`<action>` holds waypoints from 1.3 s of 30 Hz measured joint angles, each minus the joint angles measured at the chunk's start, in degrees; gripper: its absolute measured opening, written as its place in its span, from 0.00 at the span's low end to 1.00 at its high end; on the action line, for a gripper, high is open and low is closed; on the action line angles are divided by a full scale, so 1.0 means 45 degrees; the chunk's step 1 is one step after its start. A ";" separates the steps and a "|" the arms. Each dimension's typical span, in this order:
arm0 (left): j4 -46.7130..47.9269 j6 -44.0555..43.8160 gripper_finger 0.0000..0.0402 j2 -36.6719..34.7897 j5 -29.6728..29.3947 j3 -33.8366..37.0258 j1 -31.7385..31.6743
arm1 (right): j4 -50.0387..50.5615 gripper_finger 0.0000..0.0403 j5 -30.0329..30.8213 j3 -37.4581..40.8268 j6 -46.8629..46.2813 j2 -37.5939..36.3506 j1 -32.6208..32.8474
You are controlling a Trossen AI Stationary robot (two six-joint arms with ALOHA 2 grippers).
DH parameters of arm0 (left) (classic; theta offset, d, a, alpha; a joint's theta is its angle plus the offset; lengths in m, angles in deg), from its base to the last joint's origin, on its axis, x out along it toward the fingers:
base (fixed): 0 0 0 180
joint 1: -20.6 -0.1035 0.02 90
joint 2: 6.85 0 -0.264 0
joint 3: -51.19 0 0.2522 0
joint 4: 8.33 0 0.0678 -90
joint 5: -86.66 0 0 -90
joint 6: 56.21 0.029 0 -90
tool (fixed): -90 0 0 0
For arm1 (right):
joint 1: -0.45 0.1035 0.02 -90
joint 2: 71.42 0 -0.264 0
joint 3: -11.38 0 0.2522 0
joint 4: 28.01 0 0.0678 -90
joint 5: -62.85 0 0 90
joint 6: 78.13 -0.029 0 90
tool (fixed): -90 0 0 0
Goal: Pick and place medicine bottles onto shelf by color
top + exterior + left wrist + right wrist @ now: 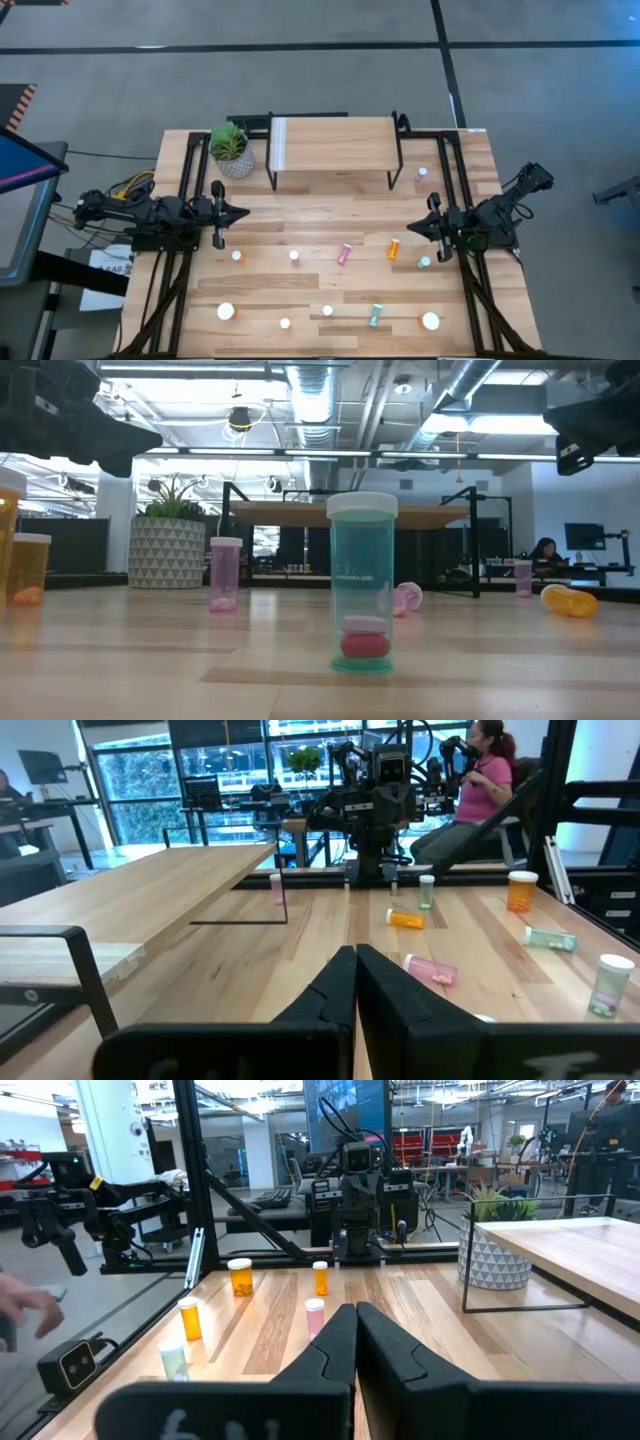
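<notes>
While the table (330, 300) carries everything, the shelf (335, 145) serves as landmark at its far edge, its white strip toward the potted plant (231, 150) just beside it. Both arms hang in front of the shelf, well apart. The left gripper (243, 212) sits off the shelf's plant-side corner, jaws pressed together and holding nothing. The right gripper (412, 227) sits off the opposite corner, jaws likewise pressed together and empty. No medicine bottles (344, 254) stand on the shelf; they are scattered over the table in front of it. A pink bottle and an orange bottle (394, 248) lie on their sides between the grippers. A teal bottle (375, 316) lies farther from the shelf, near the front edge. One pink bottle (421, 177) stands just beside the shelf's right legs. Wider orange bottles (431, 322) stand toward the front corners.
</notes>
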 joint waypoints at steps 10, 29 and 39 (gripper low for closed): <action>0.0000 -0.0008 0.00 -0.0003 0.0004 0.0000 -0.0003 | -0.0002 0.07 0.0000 0.0000 0.0000 0.0000 -0.0002; 0.0000 0.0035 0.00 0.0000 0.0001 0.0000 0.0002 | -0.0004 0.07 0.0000 -0.0005 0.0000 0.0000 -0.0004; -0.0413 -0.0499 0.00 -0.0012 0.0005 0.0000 0.0002 | 0.0000 0.07 0.0000 -0.0001 0.0000 0.0000 0.0000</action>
